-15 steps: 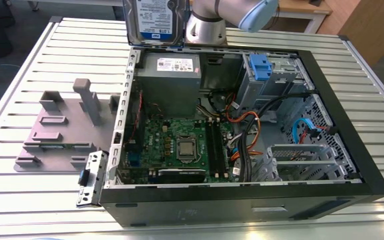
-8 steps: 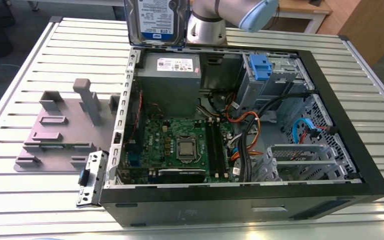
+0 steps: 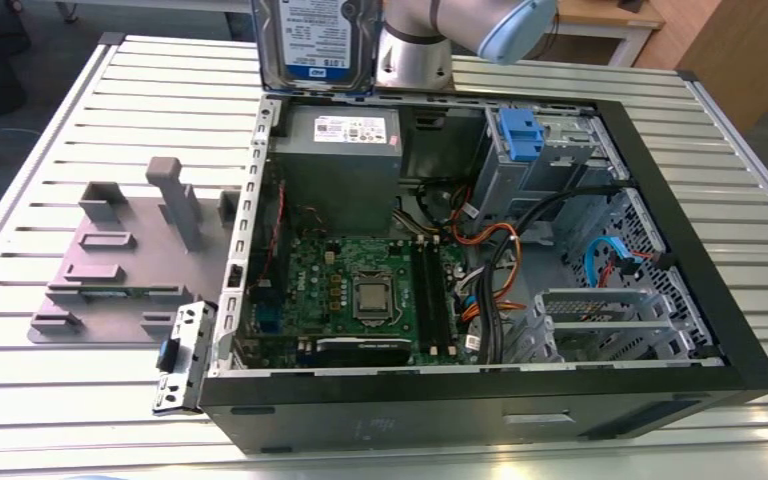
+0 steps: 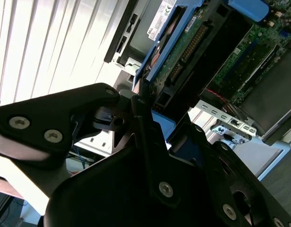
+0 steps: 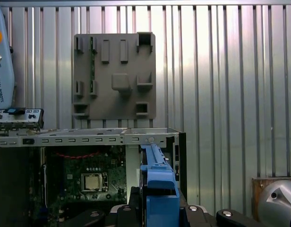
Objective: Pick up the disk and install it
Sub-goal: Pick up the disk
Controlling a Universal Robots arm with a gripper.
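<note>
Your pincer [image 5: 159, 212] is clamped on the disk [image 3: 315, 40], closed across its blue-railed edges, so the drive stands on edge with its label showing. You have it hanging above the open computer case [image 3: 464, 415], over the rim on the side where the power supply [image 3: 337, 150] sits, clear of the case walls. That upright hold probably suits feeding it into the drive cage [image 3: 544, 150] inside the case. The grey fixture tray [image 3: 117, 260] lies beside the case on the counter [image 3: 37, 400]
</note>
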